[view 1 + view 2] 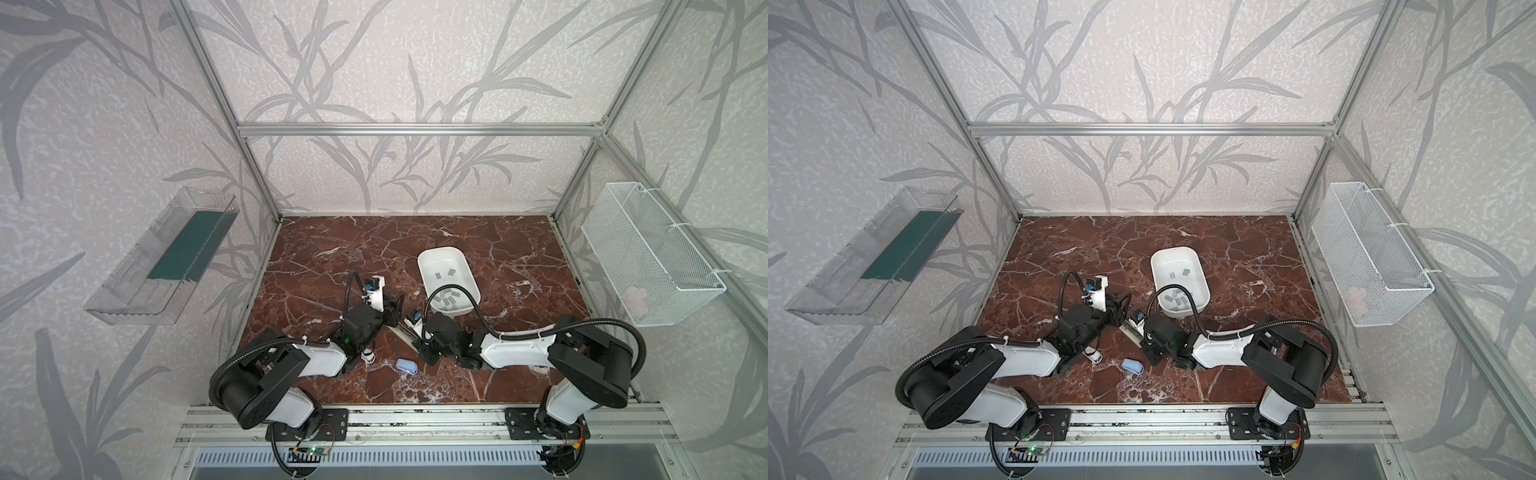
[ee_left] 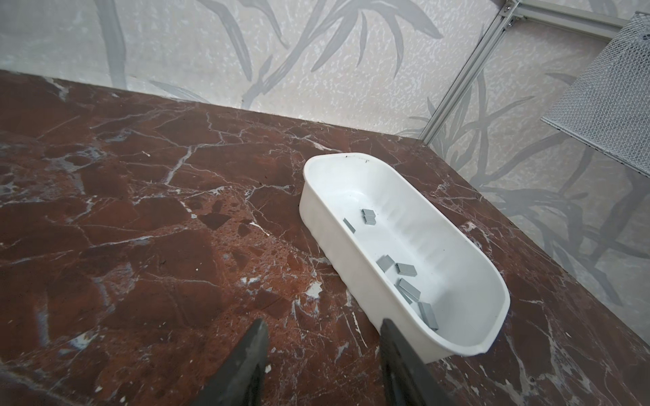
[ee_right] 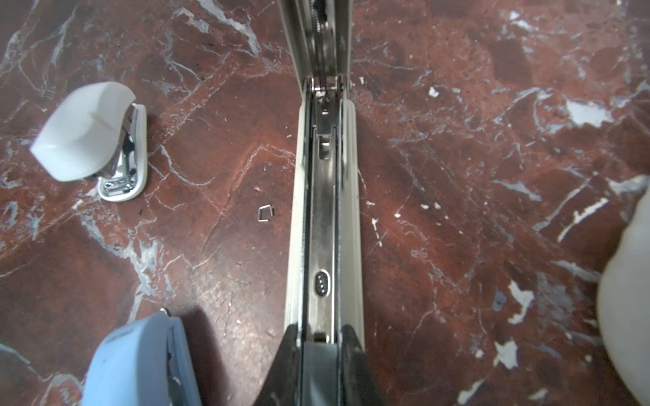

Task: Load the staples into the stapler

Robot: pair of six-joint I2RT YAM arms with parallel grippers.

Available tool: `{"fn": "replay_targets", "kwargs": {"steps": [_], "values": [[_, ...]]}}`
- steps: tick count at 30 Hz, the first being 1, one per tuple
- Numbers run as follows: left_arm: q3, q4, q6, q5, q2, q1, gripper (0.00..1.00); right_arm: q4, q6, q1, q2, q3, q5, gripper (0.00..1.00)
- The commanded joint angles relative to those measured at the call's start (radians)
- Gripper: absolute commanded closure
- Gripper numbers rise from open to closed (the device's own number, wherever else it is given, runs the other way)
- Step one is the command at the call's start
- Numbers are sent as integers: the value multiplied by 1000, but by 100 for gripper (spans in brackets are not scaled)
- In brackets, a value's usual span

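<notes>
Right wrist cam: right gripper [image 3: 322, 342] is clamped on the stapler [image 3: 323, 218], which is opened up. Left gripper [image 2: 323, 330] has fingers apart w/ nothing btwn them, just beside the white tub [image 2: 457, 274] holding the staples [image 2: 406, 269].

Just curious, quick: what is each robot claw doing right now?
Left gripper: open, holding nothing.
Right gripper: shut on the opened stapler.
</notes>
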Motion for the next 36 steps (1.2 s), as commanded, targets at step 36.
{"fn": "replay_targets", "kwargs": {"steps": [36], "values": [[60, -166, 253, -205, 234, -269, 56, 323, 69, -32, -258, -356, -25, 59]]}}
